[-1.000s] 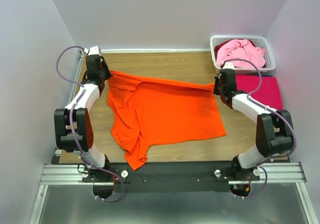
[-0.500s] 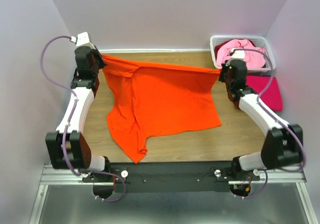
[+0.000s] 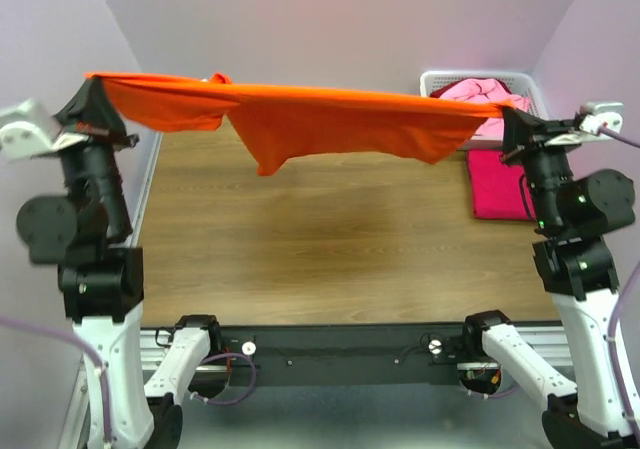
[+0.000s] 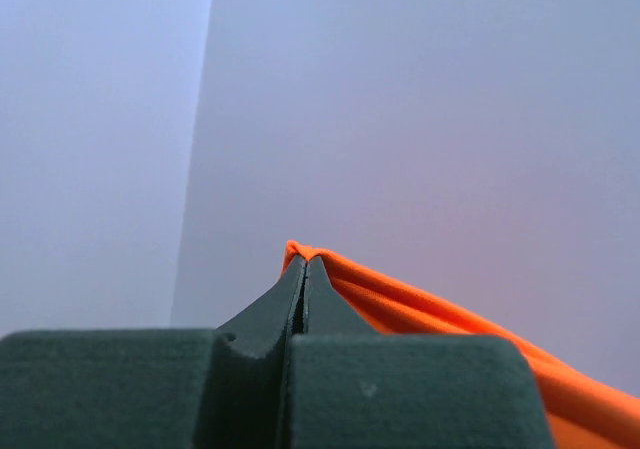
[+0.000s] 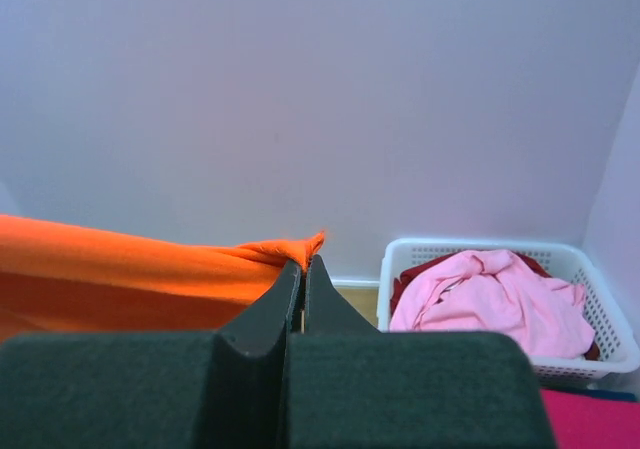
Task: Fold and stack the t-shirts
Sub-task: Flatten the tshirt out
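Note:
The bright orange t-shirt (image 3: 320,119) hangs stretched in the air high over the table, held by two corners. My left gripper (image 3: 95,87) is shut on its left corner (image 4: 300,254). My right gripper (image 3: 505,117) is shut on its right corner (image 5: 300,249). Both arms are raised high and spread wide. A magenta-red t-shirt (image 3: 495,184) lies folded flat on the table at the right. The pale pink t-shirt (image 3: 480,104) sits crumpled in the basket, also in the right wrist view (image 5: 490,294).
A white slotted basket (image 5: 400,259) stands at the back right corner against the wall (image 3: 440,77). Wooden table (image 3: 320,249) spans below the hanging shirt. Grey walls close in on the left, back and right.
Both arms have risen steeply and moved outward, lifting the orange shirt off the table until it hangs taut between them.

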